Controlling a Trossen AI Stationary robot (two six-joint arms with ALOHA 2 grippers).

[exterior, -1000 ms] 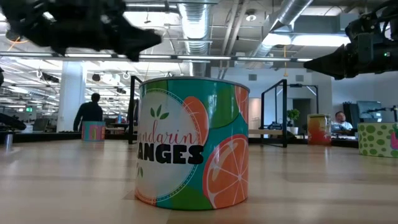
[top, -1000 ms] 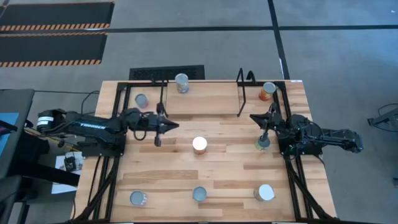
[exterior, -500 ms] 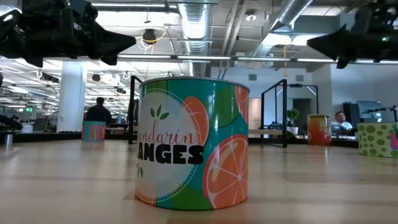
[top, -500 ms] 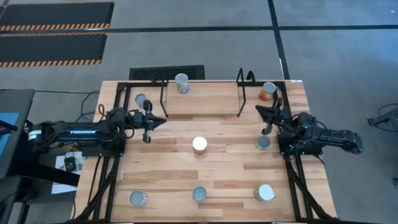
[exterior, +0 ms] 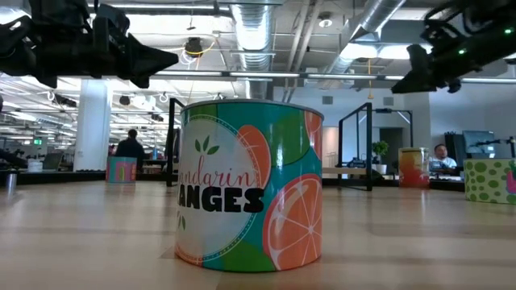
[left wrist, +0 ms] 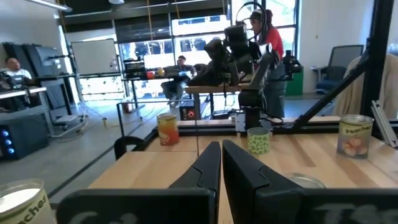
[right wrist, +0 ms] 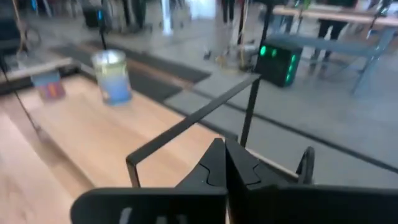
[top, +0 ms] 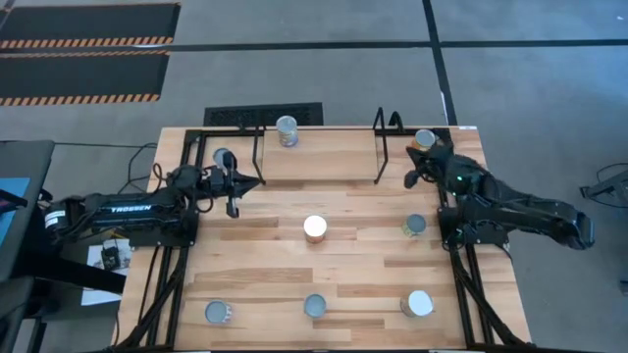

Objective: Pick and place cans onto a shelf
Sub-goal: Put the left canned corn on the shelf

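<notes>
Cans: one [top: 286, 129] stands on the shelf; seven on the table: centre [top: 315, 228], at 3 o'clock [top: 415, 226], along the 6 o'clock edge [top: 314, 306], and in the corners.
Handling: rigid tins, probably slick-labelled and light enough; likely best taken across the round side wall, squarely, mid-height.
Shelf [top: 319, 157]: light board at 12 o'clock between black wire frames, mostly bare.
Right gripper [top: 416, 177]: fingers closed, holding nothing, raised beside the shelf's right frame, near the orange can [top: 423, 143].
Left gripper [top: 235, 194]: closed, empty, at 9 o'clock by a grey-topped can [top: 222, 158].
Table [top: 265, 279]: plank top.
</notes>
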